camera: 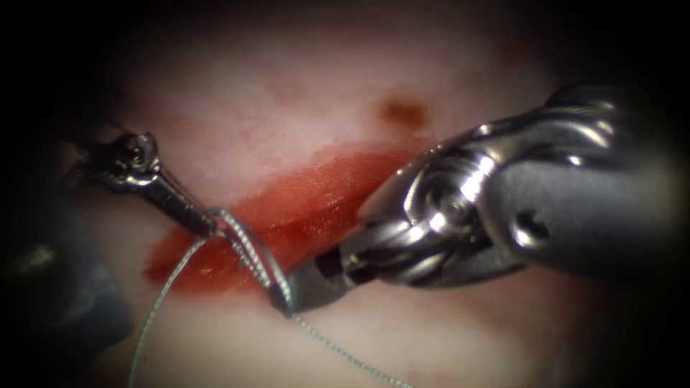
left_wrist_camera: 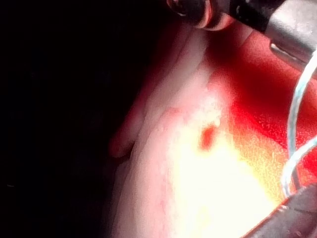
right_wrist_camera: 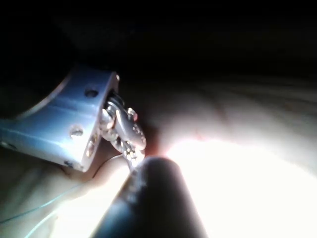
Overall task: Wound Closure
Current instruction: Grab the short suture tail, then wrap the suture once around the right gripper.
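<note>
Where the endoscope view begins at its left edge, the left end effector (camera: pixel 205 221) reaches down and to the right from the upper left of the frame, its slim dark jaws clenched on the thread (camera: pixel 167 287) at the left end of the red fluid (camera: pixel 287 208).

Thread: pale and braided. One strand drops from the left end effector toward the lower left edge of the frame. A doubled strand runs from the same tip down and to the right, across the red fluid, to the right end effector. A further strand leaves that tip and trails to the lower centre edge.

Right end effector (camera: pixel 291 291): enters from the right of the frame on a bulky metal wrist, tip just below centre, jaws clenched with the thread looped against and around the tip. Whether a needle lies within that loop cannot be told.

Tissue (camera: pixel 287 93): pale pork belly, with the red fluid as a slanted band at centre covering the cut, and a small brown spot (camera: pixel 402 111) above it, right of centre.

Left wrist view: tissue (left_wrist_camera: pixel 198 188), red fluid (left_wrist_camera: pixel 267 99), and thread (left_wrist_camera: pixel 292 124) rising beside a metal tool.

Right wrist view: a jointed metal tool tip (right_wrist_camera: pixel 126 136) stands close over brightly lit tissue (right_wrist_camera: pixel 247 188), behind a dark shaft.
</note>
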You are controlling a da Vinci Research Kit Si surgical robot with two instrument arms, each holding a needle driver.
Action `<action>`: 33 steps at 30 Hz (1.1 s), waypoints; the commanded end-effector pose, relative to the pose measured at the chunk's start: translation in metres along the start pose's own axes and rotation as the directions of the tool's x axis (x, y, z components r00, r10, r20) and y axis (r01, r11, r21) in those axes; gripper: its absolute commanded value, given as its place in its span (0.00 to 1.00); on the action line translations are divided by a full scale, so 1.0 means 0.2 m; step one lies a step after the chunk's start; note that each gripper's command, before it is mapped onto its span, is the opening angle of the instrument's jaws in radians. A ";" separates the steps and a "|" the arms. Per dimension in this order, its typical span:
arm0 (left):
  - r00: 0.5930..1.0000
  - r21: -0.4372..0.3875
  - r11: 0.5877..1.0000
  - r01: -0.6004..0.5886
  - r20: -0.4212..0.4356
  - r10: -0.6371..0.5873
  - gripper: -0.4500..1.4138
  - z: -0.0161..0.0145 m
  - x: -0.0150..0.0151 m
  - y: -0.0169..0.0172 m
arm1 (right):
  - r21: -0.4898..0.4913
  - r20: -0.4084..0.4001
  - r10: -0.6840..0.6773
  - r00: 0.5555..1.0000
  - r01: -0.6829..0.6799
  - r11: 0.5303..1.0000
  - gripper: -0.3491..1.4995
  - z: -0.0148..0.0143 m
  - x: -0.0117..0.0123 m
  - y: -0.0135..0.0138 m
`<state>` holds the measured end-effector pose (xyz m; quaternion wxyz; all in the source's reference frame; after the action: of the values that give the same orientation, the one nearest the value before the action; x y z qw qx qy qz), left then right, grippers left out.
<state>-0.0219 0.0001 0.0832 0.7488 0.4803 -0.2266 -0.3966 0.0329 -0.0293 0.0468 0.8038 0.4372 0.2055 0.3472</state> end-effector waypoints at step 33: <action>0.986 0.002 0.997 -0.074 -0.150 0.073 0.00 0.007 0.008 -0.008 | 0.134 -0.470 0.099 0.877 -0.040 0.990 0.00 0.016 0.024 0.023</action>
<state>-0.0224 -0.0036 0.0825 0.7780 0.5014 -0.1829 -0.3316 0.0351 -0.0265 0.0529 0.6837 0.3975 0.4016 0.4619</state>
